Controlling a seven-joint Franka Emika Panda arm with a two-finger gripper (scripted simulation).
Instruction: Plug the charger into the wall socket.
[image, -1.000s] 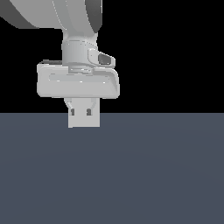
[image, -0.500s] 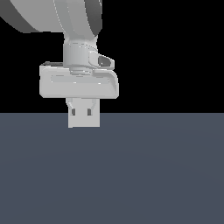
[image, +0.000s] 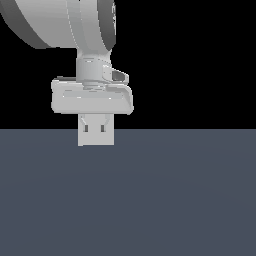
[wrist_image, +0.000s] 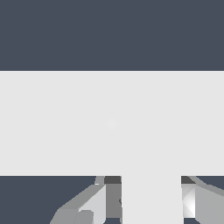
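Gripper (wrist_image: 151, 205) pinching charger (wrist_image: 152, 197) between fingers (wrist_image: 107, 197) — lower centre-right of wrist frame. Charger long axis points straight at wall socket (wrist_image: 65, 122), pale band across mid-frame; prong tip hidden — contact unclear.

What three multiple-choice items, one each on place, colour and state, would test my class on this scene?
1. In the wrist view, the wall socket is:
A. between the fingers
B. ahead of the charger
C. out of sight

2. The floor is:
A. dark blue-grey
B. red
C. green

3. The gripper is:
A. wide open, empty
B. out of view
C. shut on the charger

Answers:
1 B, the light plate spans the picture beyond the block.
2 A, it shows so in the exterior view.
3 C, the fingers flank the white block on both sides.
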